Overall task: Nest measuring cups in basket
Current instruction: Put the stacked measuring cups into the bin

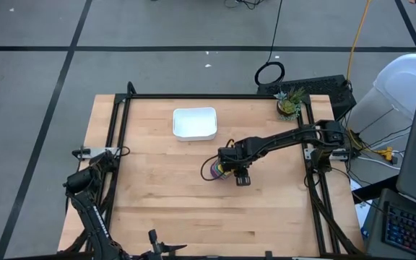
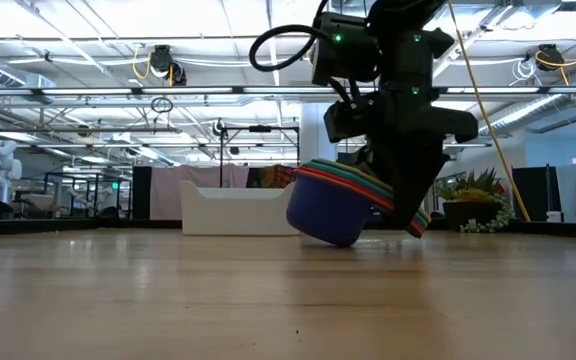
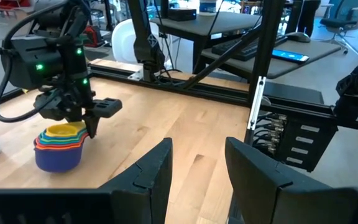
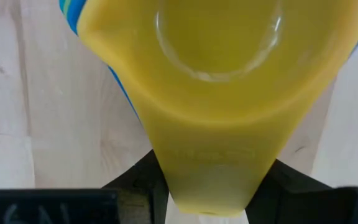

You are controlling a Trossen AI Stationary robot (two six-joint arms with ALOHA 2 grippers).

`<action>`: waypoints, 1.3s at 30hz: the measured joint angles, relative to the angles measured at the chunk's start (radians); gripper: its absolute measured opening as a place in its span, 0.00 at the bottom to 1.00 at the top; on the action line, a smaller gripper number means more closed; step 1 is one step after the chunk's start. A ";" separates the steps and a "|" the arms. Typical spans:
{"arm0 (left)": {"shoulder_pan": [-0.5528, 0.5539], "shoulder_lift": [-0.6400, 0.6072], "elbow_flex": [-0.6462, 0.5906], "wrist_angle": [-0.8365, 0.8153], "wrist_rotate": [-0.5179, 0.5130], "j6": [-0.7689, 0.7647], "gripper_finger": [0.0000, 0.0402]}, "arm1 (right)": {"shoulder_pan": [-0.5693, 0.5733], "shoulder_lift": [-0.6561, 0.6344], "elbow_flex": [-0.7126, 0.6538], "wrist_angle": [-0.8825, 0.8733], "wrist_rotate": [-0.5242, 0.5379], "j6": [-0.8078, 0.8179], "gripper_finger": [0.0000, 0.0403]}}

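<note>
The measuring cups are nested in one stack [image 1: 215,170] near the table's middle, yellow cup [image 4: 210,68] on top and dark blue bowl [image 2: 330,215] at the bottom. My right gripper [image 1: 238,175] reaches down at the stack's handle side and is shut on the handles. The white basket [image 1: 194,123] rests flat on the table farther back and holds nothing. My left gripper [image 3: 197,168] waits open by the table's near edge, pointing across the table at the stack [image 3: 59,149]. My right gripper pinches the stacked handles between its two fingers, with the yellow handle [image 4: 207,168] uppermost. The fingers come from above, pointing down, and lie across the handles. The stack is tilted, handle end low [image 2: 418,222], far rim raised. The blue bowl's lower edge touches the table.
A small potted plant [image 1: 289,105] stands at the table's far right corner. A black frame [image 1: 121,130] runs along the table's left, far and right sides. Bare wood lies between the stack and the basket, and across the near half.
</note>
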 joint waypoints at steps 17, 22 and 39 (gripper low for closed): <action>0.000 0.001 0.000 0.001 -0.001 -0.007 0.38 | -0.004 0.000 0.043 -0.088 -0.004 -0.021 0.33; 0.000 0.002 0.000 0.001 -0.001 -0.007 0.38 | -0.004 0.000 0.151 -0.119 -0.004 -0.035 0.33; 0.000 0.002 0.000 0.007 -0.002 -0.002 0.38 | -0.168 0.002 0.361 -0.046 0.078 -0.194 0.33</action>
